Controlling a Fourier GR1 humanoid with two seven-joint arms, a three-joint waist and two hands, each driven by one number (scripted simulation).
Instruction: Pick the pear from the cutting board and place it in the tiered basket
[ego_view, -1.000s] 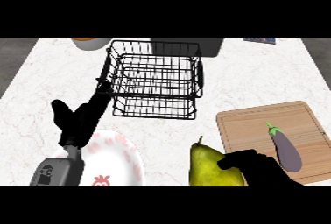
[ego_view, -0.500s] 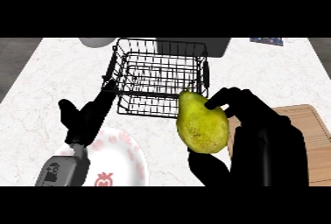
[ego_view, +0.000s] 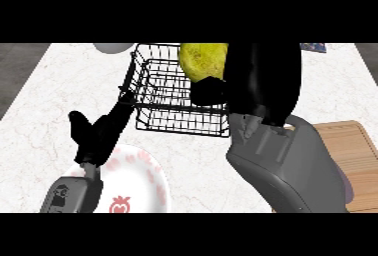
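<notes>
The yellow-green pear (ego_view: 203, 59) is held up at the top of the head view, over the right side of the black wire tiered basket (ego_view: 166, 95). My right hand (ego_view: 255, 80) is curled round it, thumb under the fruit, and hides its right part. The big grey right forearm (ego_view: 288, 160) covers much of the wooden cutting board (ego_view: 358, 145) at the right edge. My left hand (ego_view: 100, 132) rests open to the left of the basket, its fingertips close to the basket's left wires.
A white plate with red strawberry prints (ego_view: 136, 177) lies under my left wrist at the lower left. A pale round dish (ego_view: 112, 47) shows at the top behind the basket. The marble counter (ego_view: 59, 90) spreads to the left.
My right hand has carried the pear up and forward, from beside the basket's front to above its right side. The view barely shifted, the aubergine on the board is now hidden. The left hand stayed put.
</notes>
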